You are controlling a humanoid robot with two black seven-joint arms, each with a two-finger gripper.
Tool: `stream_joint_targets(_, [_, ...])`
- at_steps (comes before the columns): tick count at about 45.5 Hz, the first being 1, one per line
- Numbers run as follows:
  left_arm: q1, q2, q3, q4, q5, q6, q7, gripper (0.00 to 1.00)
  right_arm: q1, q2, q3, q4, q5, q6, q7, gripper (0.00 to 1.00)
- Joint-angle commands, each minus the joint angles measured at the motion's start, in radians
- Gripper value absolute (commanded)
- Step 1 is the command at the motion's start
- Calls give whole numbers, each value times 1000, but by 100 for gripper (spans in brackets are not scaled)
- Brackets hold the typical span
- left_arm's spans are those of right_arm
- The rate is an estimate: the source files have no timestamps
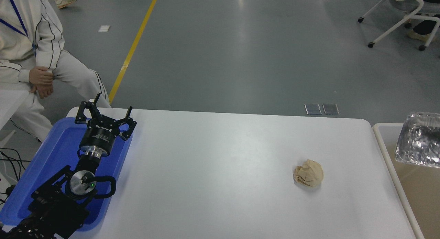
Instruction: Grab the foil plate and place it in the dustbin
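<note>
The foil plate [419, 139], shiny and crinkled, shows at the right edge of the head view, inside the outline of the dustbin [385, 153], whose off-white rim and beige inner walls run down the right side. Part of the plate is cut off by the picture edge, and I cannot tell whether it hangs in the air or rests inside. No right gripper or arm shows. My left gripper [103, 110] stands open over the blue tray at the lower left, holding nothing.
A crumpled tan paper ball [308, 173] lies on the white table [220, 170] right of centre. The blue tray [58, 153] sits at the table's left end. A person in white sits beyond the far left corner. Wheeled chairs stand far right.
</note>
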Motion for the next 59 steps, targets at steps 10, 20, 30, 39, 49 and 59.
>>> stream_joint_targets(10, [0,0,0,0,0,0,0,100,-305,-39,327,-38,101,0,-3,0])
stream_joint_targets(20, [0,0,0,0,0,0,0,100,-388,-25,392,-38,152,0,-3,0])
stream_joint_targets(30, [0,0,0,0,0,0,0,100,-463,5,439,-38,290,-158,-7,0])
stream_joint_targets(39, [0,0,0,0,0,0,0,100,-485,70,525,-38,368,-431,-1,0])
stream_joint_targets(49, [0,0,0,0,0,0,0,100,-471,160,531,-41,365,-658,0,0])
stream_joint_targets(59, [0,0,0,0,0,0,0,100,-472,221,551,-41,381,-768,-1,0])
